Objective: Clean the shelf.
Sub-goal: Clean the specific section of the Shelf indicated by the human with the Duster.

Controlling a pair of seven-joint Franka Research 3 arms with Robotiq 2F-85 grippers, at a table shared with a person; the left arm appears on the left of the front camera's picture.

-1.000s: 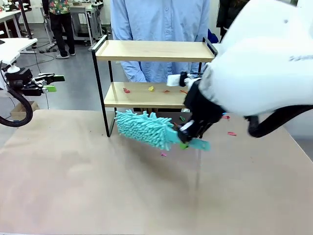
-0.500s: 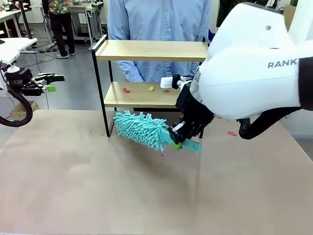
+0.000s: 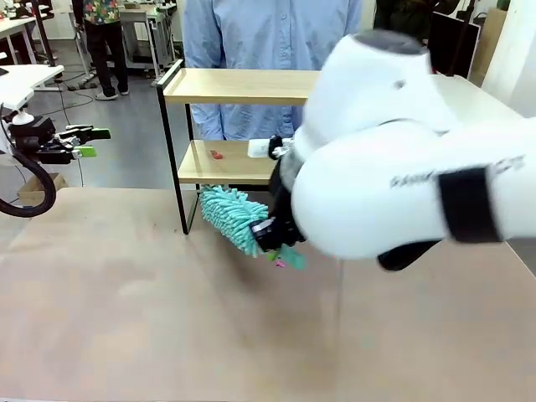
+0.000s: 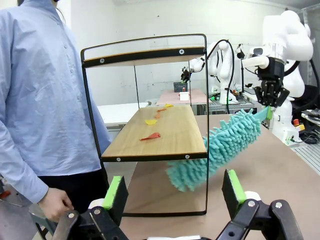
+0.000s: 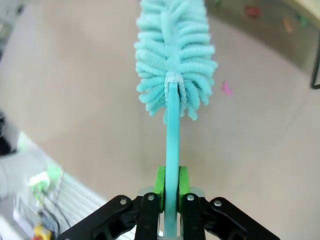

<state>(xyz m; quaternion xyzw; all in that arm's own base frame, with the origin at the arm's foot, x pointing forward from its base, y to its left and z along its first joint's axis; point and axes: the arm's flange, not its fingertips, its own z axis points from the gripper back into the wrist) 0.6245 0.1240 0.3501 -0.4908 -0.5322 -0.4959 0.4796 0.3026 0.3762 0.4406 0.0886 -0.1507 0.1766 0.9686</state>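
Tan table (image 3: 126, 318) below. Right end effector (image 5: 171, 182) clamped on duster (image 3: 230, 216) handle; left end effector (image 4: 173, 190) wide open, empty. Shelf (image 3: 234, 86) just ahead of duster head. We judge shelf light, stiff, tippy: steady it by black frame.

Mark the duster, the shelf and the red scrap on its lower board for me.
duster (image 5: 175, 45): right wrist view, on the fluffy teal head.
shelf (image 4: 182, 132): left wrist view, bare part of the lower board.
red scrap (image 4: 151, 136): left wrist view, its middle.
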